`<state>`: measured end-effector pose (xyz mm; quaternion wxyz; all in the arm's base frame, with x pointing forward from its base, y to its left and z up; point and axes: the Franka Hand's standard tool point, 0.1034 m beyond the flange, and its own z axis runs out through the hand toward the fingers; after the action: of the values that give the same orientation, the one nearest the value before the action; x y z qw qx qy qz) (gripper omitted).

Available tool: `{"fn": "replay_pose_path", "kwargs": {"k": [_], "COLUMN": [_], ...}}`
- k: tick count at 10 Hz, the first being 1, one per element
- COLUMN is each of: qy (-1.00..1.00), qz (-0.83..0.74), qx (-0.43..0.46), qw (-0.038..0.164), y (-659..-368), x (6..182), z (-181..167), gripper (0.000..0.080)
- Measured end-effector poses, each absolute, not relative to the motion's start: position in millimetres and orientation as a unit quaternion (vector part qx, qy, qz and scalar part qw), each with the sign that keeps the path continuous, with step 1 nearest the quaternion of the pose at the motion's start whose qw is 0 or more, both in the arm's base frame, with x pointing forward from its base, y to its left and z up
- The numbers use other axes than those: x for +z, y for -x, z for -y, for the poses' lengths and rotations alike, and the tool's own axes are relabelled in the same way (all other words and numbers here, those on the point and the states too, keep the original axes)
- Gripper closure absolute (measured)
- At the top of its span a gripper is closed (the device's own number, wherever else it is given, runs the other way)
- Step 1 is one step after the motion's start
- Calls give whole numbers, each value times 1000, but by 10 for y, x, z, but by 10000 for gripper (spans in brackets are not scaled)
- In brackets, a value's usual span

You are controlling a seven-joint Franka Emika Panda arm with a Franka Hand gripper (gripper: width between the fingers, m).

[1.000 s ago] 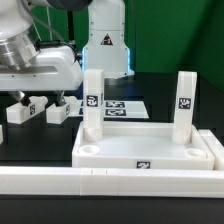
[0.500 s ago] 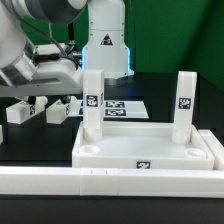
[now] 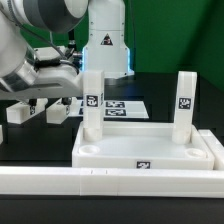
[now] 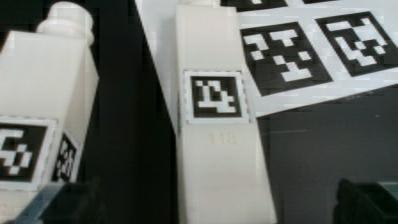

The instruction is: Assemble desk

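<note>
White plastic fills the space under the two-finger gripper (image 4: pixel 214 196). A long white block leg (image 4: pixel 217 110) with a black-and-white square tag on its upper face lies flat on the black table (image 4: pixel 139 120), directly below the gripper and between its dark fingertips (image 4: pixel 63 198). The fingertips are spread wide, one on each side of this leg. Black table shows in both gaps, so nothing is pinched.

Just beside that leg, outside one fingertip, a second white block leg (image 4: pixel 45 110) also lies flat. It carries tags on its faces and has a narrower, peg-like end. Ahead of the gripper, alongside the far end of the leg beneath it, lies the thin flat white marker board (image 4: pixel 320 50) with its printed tags. It is close to the leg, but I cannot tell whether they touch.

In the exterior view the robot arm (image 3: pixel 40 45) bends low over the two lying legs. The white rectangular tray-like tabletop (image 3: pixel 110 157) with its raised rim sits well apart from the gripper, toward the exterior view's right. Two further white tagged legs stand upright in its far corners (image 3: pixel 92 100) (image 3: pixel 185 100). A round socket (image 3: pixel 88 148) shows in a near corner. A long white rail (image 3: pixel 100 182) runs along the tabletop's near side, the side farthest from the gripper.
</note>
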<state>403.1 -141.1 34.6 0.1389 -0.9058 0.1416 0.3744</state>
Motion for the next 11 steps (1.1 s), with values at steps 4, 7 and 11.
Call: {"fn": "replay_pose_path", "kwargs": {"k": [4,7,11], "qy": [892,888,865], "qz": [-163,-161,-158], "qx": [399,409,455], "qw": [134,135,141], "y": [-3993,-3966,-3934], "x": [320,309,245], "z": [1394,1370,1369], "gripper": [151,151,151]}}
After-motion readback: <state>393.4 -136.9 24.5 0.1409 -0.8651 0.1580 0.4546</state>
